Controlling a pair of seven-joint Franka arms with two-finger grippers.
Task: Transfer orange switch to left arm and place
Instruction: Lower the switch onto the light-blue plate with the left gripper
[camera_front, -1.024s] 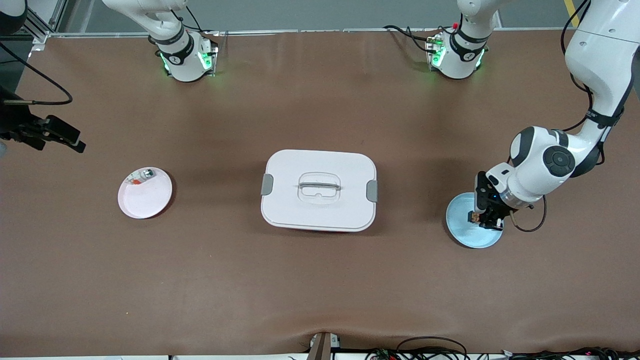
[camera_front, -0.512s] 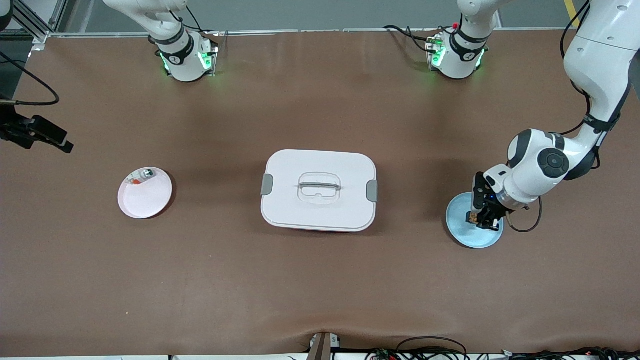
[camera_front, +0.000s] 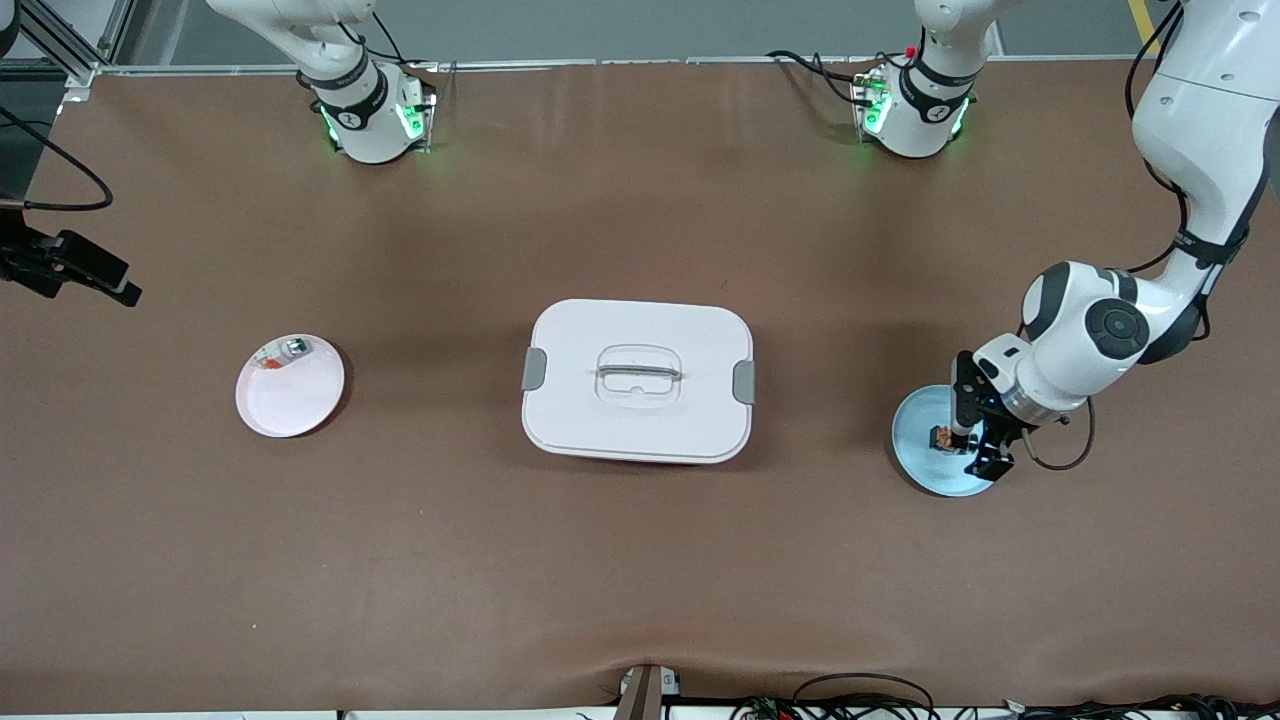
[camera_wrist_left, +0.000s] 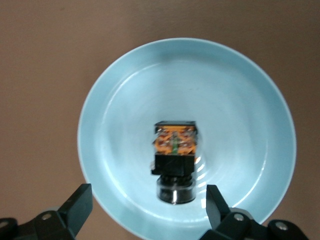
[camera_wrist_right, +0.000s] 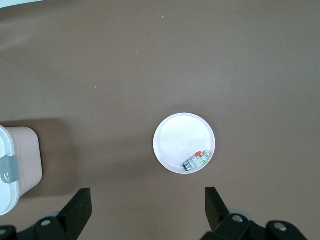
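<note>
Glossy round light blue plate (camera_front: 925, 470) at the left arm's end of the matte brown table (camera_front: 640, 560), bearing the blocky black orange switch (camera_front: 941, 437). Left gripper (camera_front: 975, 448) over it, fingers apart, gripping nothing. Right gripper (camera_front: 85, 270) waits, fingers spread, near the pink plate (camera_front: 290, 400). Rounded white box (camera_front: 638, 380) lies between the plates.

Table (camera_front: 640, 560) is covered w/ a matt brown sheet, smooth, faint creases seen nr the front edge. Large white rounded-rectangular box (camera_front: 637, 380) looks like smooth plastic, satin sheen, w/ matt grey latches. Round light blue plate (camera_wrist_left: 120, 125) is glossy, ring-shaped highlights seen on its surface; prob. glazed or hard plastic, can't be told. Tiny black block w/ orange middle, the orange switch (camera_wrist_left: 174, 150), looks like moulded plastic w/ a shiny metallic round end. Round pink plate (camera_wrist_right: 180, 132) is seen as smooth, low gloss. Arm shells (camera_front: 1085, 335) are glossy white plastic w/ matt black bands.
</note>
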